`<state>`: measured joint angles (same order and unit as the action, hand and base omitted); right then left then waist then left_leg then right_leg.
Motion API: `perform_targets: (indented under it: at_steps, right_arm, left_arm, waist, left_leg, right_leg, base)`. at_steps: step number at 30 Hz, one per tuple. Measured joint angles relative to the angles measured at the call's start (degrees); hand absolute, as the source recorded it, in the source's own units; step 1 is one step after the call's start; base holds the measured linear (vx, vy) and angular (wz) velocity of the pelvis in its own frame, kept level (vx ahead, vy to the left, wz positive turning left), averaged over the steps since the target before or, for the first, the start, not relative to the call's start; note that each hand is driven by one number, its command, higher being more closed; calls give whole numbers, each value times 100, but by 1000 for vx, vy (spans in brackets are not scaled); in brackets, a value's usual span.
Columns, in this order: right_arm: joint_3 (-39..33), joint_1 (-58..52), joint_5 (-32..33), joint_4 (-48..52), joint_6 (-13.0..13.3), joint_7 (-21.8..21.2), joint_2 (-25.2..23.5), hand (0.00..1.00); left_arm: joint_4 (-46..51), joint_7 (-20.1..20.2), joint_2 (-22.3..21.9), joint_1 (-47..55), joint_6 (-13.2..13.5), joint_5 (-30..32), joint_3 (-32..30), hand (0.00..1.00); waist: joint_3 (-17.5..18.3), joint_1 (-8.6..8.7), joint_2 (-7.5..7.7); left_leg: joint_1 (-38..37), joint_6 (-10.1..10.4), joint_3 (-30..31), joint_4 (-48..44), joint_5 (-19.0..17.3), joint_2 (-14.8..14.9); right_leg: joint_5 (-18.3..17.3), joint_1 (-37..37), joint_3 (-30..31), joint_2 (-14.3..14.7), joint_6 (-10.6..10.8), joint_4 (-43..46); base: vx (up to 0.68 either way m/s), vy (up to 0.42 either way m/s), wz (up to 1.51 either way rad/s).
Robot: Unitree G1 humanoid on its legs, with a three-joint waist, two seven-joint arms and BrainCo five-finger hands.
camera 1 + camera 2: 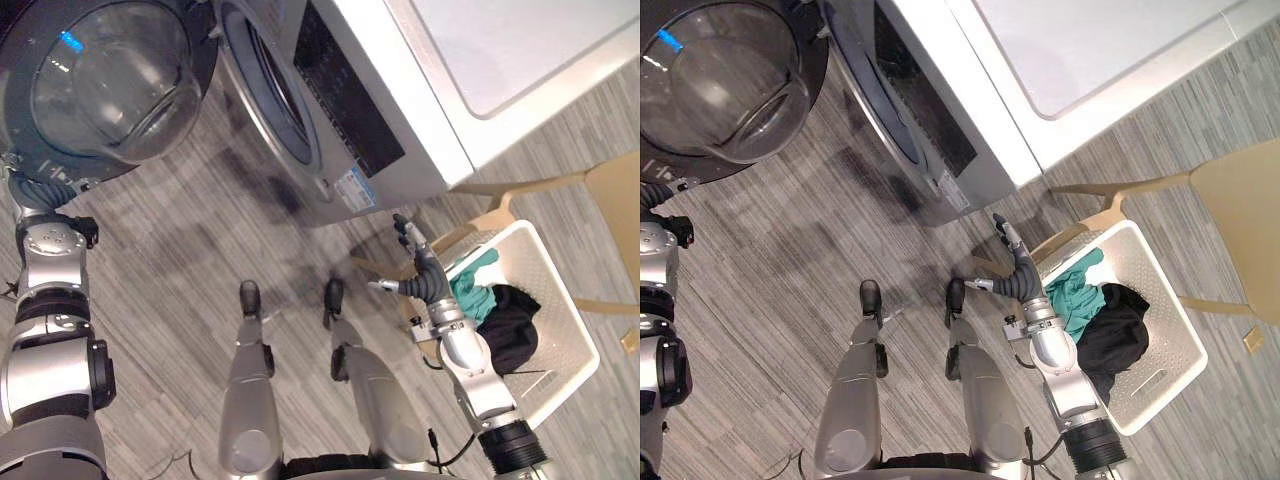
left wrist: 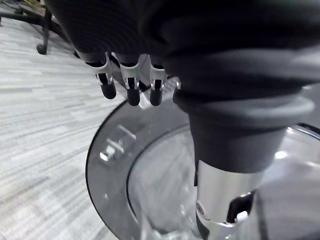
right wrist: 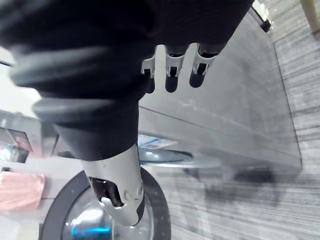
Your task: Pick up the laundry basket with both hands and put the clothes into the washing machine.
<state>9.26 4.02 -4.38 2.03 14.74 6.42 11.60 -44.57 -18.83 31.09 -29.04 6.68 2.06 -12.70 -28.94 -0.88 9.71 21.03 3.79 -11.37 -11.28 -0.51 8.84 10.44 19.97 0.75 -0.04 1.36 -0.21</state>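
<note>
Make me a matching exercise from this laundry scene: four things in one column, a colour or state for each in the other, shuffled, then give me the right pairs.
1 washing machine door
2 laundry basket
3 chair
4 right hand

A tan
B white, holding clothes
C fingers open, beside the basket
D swung open

Pairs: 1-D, 2-B, 3-A, 4-C

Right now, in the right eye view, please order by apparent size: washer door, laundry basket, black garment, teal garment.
Tied first: washer door and laundry basket, about alike; the door is cut off at the edge.
Then black garment.
Smallest: teal garment.
</note>
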Motion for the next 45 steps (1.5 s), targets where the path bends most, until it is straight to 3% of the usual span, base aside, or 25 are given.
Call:
perform_targets:
  at_steps: [1,3,4,5,6,7,8,9,12,13,15,17,18,19,20,22,23,24,29,35,38,39,42,43,45]
  right_arm:
    - [-64,4,-78,39,-5,71,7,0]
    - [-227,42,-216,65,-44,166,4,0]
    - [-358,40,-339,43,-100,268,1,0]
    - [-422,8,-418,0,-167,356,-8,0]
    - [-437,-31,-471,-42,-172,371,-23,0]
    - [-428,-154,-610,-139,-195,366,-67,0]
    - [-417,-218,-720,-205,-205,365,-132,0]
    - [-426,-317,-811,-251,-205,389,-202,0]
    - [-509,-654,-930,-340,-215,488,-279,0]
    - [-635,-918,-940,-334,-219,561,-293,0]
    - [-759,-1134,-978,-365,-282,633,-300,0]
    - [-818,-1250,-977,-485,-284,725,-294,0]
    - [-861,-1231,-988,-636,-313,747,-269,0]
    - [-875,-1171,-1052,-830,-410,761,-207,0]
    - [-883,-1116,-1092,-982,-431,768,-155,0]
    - [-898,-998,-1263,-1548,-587,766,-69,0]
    - [-895,-1007,-1335,-1701,-654,765,43,0]
    - [-893,-1019,-1422,-1769,-665,763,86,0]
    - [-803,-901,-1817,-2023,-740,702,149,0]
    - [-154,262,-1873,-3137,-783,668,422,0]
    - [108,987,-1876,-3660,-799,669,608,0]
    - [225,1436,-1891,-3928,-849,679,683,0]
    - [443,2373,-2000,-4570,-885,718,821,0]
    - [494,2588,-2065,-4786,-894,735,851,0]
    - [639,2959,-2180,-5252,-930,740,942,0]
  left_arm:
    - [267,1,-290,373,42,-36,45,0]
    - [694,8,-909,1131,134,-36,203,0]
    - [725,74,-1314,1514,141,-34,316,0]
    - [724,161,-1655,1896,140,-24,412,0]
    - [724,217,-1788,2090,138,-14,443,0]
    - [720,307,-1977,2455,133,0,485,0]
    - [606,379,-2138,2788,127,8,471,0]
    - [463,398,-2229,2981,128,11,475,0]
    - [49,513,-2387,3188,127,20,492,0]
    - [-170,567,-2426,3169,125,27,551,0]
    - [-385,646,-2456,3162,121,51,598,0]
    - [-635,648,-2525,3180,99,87,634,0]
    - [-729,684,-2562,3196,102,82,749,0]
    - [-721,757,-2583,3194,132,91,851,0]
    - [-722,766,-2582,3194,148,93,898,0]
    - [-756,776,-2601,3184,149,94,1120,0]
    - [-802,785,-2658,3185,147,95,1176,0]
    - [-827,794,-2676,3187,151,88,1213,0]
    - [-1008,884,-2608,3131,148,106,1254,0]
    - [-1058,882,-2430,3099,158,140,1254,0]
    - [-1072,878,-2394,2910,202,136,1228,0]
    - [-1072,875,-2355,2789,251,135,1224,0]
    - [-1071,867,-2347,2676,263,84,1202,0]
    - [-1072,866,-2349,2662,264,83,1205,0]
    - [-1086,859,-2370,2601,266,77,1209,0]
  waist:
    - [9,7,-15]
    - [58,15,-90]
    - [117,21,-221]
    - [207,10,-307]
    - [255,12,-314]
    - [437,-25,-309]
    - [663,-3,-504]
    - [859,2,-605]
    - [1126,15,-780]
    - [1253,41,-861]
    - [1268,45,-874]
    - [1281,87,-887]
    - [1297,59,-873]
    - [1309,13,-867]
    - [1314,8,-875]
    - [1358,5,-954]
    - [1398,8,-1053]
    - [1419,-1,-1110]
    - [1484,-2,-1054]
    - [1451,-81,-1070]
    - [1088,-203,-1130]
    - [864,-314,-1149]
    - [501,-381,-1228]
    - [462,-471,-1229]
    - [410,-496,-1278]
  left_leg:
    - [-36,-13,-121,-169,-151,31]
    - [-100,-103,-448,-465,-399,161]
    - [-177,-153,-742,-558,-454,351]
    - [-320,-157,-982,-608,-557,462]
    - [-400,-130,-1075,-700,-643,479]
    - [-546,-14,-1263,-1056,-947,519]
    - [-619,61,-1342,-1226,-1114,695]
    - [-760,69,-1530,-1072,-1117,767]
    - [-1353,87,-1997,-672,-1107,839]
    - [-1416,198,-2097,-764,-1058,963]
    - [-1421,239,-2079,-1425,-1015,1247]
    - [-1368,22,-1679,-2143,-873,1411]
    - [-1140,-93,-1151,-2615,-871,1357]
    - [-1019,70,-518,-2658,-1199,988]
    - [-961,124,-210,-2600,-1333,809]
    - [-1023,251,611,-1523,-1433,191]
    - [-1065,324,792,-860,-1274,86]
    - [-1066,257,796,-646,-1024,92]
    - [-1290,-45,403,-237,-875,-375]
    - [-1039,-186,515,-208,-785,-574]
    - [-841,-187,671,-365,-784,-595]
    - [-714,-213,694,-430,-764,-593]
    - [-349,-237,839,-578,-720,-608]
    - [-239,-238,850,-596,-698,-612]
    - [-27,-265,988,-655,-661,-672]
  right_leg:
    - [-23,-31,119,9,33,4]
    - [-344,-5,-252,-101,-117,137]
    - [-694,59,-943,-223,-441,425]
    - [-973,229,-1760,-576,-717,1213]
    - [-1117,234,-2132,-779,-843,1677]
    - [-1227,122,-2547,-1020,-461,1996]
    - [-1183,37,-2560,-815,-455,1901]
    - [-1159,-93,-2518,-665,-420,1554]
    - [-1072,-494,-2559,-460,-344,1033]
    - [-1076,-532,-2516,-380,-320,1000]
    - [-1089,-684,-2266,-257,-316,964]
    - [-1034,-920,-1898,-66,-400,813]
    - [-987,-1030,-1623,-36,-434,731]
    - [-968,-1046,-1283,-32,-417,692]
    - [-934,-1062,-1153,-30,-414,653]
    - [-822,-1087,-646,-13,-316,618]
    - [-779,-1085,-485,28,-243,588]
    - [-765,-1085,-418,68,-198,580]
    - [-539,-1200,-84,-342,232,73]
    - [-458,-1026,-162,-495,339,-7]
    - [-438,-959,-287,-515,341,28]
    - [-416,-859,-329,-515,333,70]
    - [-386,-598,-429,-529,323,177]
    - [-386,-477,-444,-532,322,219]
    - [-382,-356,-555,-555,317,245]
  base:
    - [0,25,-90]
    - [-12,13,-92]
    - [2,3,-102]
    - [27,9,-93]
    - [95,17,-89]
    - [126,19,-90]
    - [130,6,-106]
    - [140,-20,-102]
    - [159,-28,-83]
    - [112,-41,-33]
    - [134,-80,-69]
    - [140,-107,-97]
    - [151,-17,-120]
    - [149,25,-129]
    - [123,77,-140]
    - [107,157,-133]
    - [72,190,-98]
    - [50,199,-83]
    - [45,198,-20]
    - [12,70,10]
    - [-36,22,28]
    - [-114,6,21]
    - [-95,2,23]
    - [-80,1,12]
    - [-51,4,28]
